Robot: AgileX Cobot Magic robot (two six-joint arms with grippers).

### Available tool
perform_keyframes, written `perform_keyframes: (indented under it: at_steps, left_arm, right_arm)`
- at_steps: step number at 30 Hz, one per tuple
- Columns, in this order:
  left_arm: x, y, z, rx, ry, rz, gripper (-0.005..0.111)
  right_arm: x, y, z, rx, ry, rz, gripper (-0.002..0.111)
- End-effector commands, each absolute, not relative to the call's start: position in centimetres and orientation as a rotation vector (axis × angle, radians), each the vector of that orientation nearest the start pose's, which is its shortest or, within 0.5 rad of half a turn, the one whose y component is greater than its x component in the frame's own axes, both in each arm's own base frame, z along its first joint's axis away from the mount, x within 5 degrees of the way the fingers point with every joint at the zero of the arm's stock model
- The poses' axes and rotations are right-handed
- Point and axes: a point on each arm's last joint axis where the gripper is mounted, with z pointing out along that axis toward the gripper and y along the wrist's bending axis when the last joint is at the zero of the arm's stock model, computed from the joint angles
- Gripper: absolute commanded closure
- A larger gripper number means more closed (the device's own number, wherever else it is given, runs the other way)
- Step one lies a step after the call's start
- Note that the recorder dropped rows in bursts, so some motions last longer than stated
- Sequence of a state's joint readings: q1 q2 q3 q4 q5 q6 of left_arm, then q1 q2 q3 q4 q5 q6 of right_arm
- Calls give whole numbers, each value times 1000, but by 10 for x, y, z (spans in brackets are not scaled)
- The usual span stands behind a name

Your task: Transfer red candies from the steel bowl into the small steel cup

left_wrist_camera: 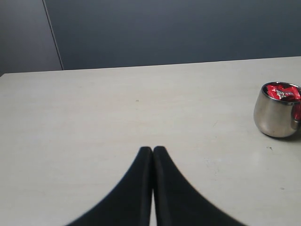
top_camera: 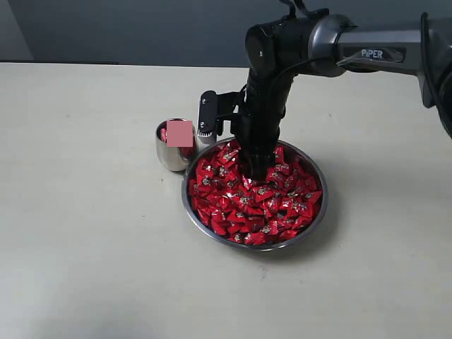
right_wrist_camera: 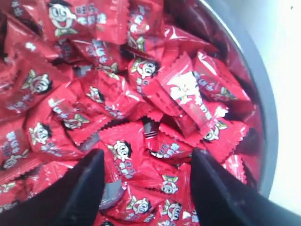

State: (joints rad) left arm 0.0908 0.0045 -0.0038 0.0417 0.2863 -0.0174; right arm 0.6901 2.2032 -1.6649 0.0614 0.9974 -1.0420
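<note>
The steel bowl (top_camera: 318,213) sits at the table's middle, heaped with red candies (top_camera: 282,205). My right gripper (top_camera: 259,173) points straight down into the pile at the bowl's far side. In the right wrist view it (right_wrist_camera: 146,157) stands open, its fingertips (right_wrist_camera: 91,165) spread just above the red candies (right_wrist_camera: 174,94), with wrapped candies lying between them and the bowl's rim (right_wrist_camera: 263,94) beside. The small steel cup (top_camera: 169,157) stands just left of the bowl, holding a few red candies (left_wrist_camera: 282,92). My left gripper (left_wrist_camera: 153,149) is shut and empty, well away from the cup (left_wrist_camera: 275,115).
The pale table (top_camera: 85,212) stretches around the bowl and cup. A dark wall (top_camera: 141,28) runs behind its far edge. The right arm (top_camera: 367,53) reaches in from the upper right above the bowl.
</note>
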Motion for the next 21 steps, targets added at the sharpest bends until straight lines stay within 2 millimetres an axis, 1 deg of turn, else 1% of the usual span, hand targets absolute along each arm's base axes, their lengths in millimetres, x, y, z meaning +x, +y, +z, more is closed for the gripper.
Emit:
perform_keyframes:
  at_steps: [1,3,7,13,21]
  left_arm:
    - [54,6,187,-64,1767,86,106]
    - [54,6,187,-64,1767,86,106]
    - [54,6,187,-64,1767,86,106]
    - [54,6,187,-64,1767,86,106]
    - [54,6,187,-64,1767,86,106]
  right_arm:
    - [341,288,155,-2242,1974,54,55]
    - [340,288,154,-2243,1979,60,55]
    - [340,288,143,-2264,1999,68,55]
    - [341,288,133,-2252,2046,73,55]
    - [340,287,132,-2256,2059,76,55]
